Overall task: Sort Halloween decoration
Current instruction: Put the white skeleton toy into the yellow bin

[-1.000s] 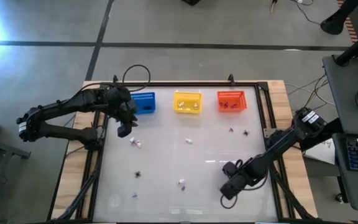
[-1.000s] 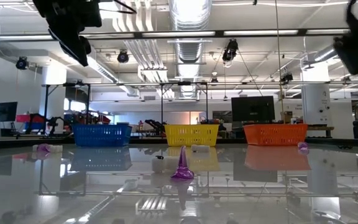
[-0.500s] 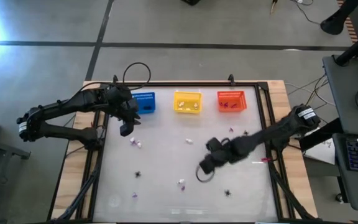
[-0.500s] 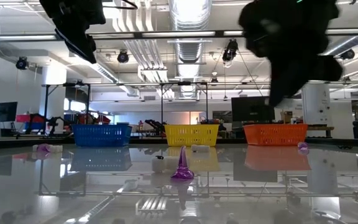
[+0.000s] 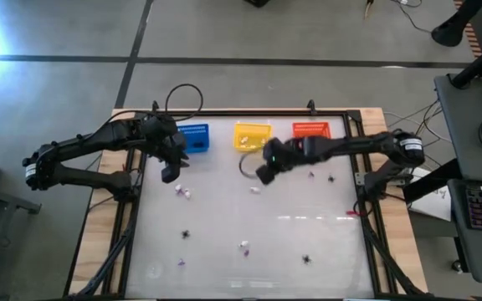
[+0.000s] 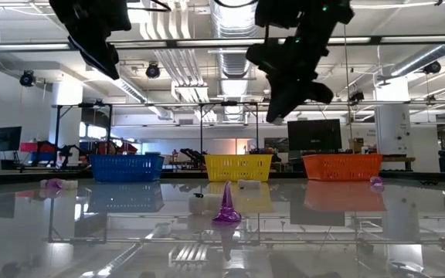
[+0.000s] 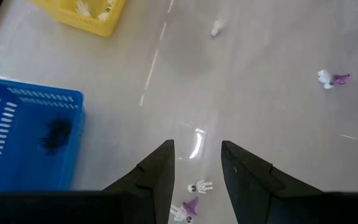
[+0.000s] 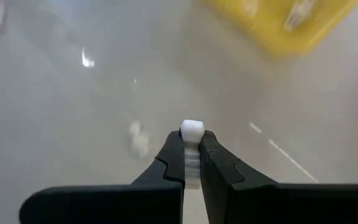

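I have a white trinket point(image 8: 191, 132) clamped in the right jaws point(image 5: 262, 173). A second ago that arm sat low right of the frame over the counter; it has swung up across the middle and now hangs just below the yellow basket point(image 5: 252, 136), at upper centre. I judge the pick is done and the drop comes next, since the yellow basket already holds white pieces.

The left jaws point(image 5: 167, 174) stand apart, unmoved, beside the blue basket point(image 5: 193, 138) at upper left, with two small trinkets point(image 7: 190, 198) on the counter right beneath them. The blue basket holds something black point(image 7: 56, 132).

More trinkets lie scattered: a white one point(image 5: 255, 189) mid-frame, a pair point(image 5: 183, 192) left of it, black ones point(image 5: 306, 259) lower down, and a purple cone point(image 6: 225, 205) in the low view.

The counter point(image 5: 308, 217) is glossy white and mirrors the baskets. Behind is an open workshop with ceiling ducts, lights and monitors.
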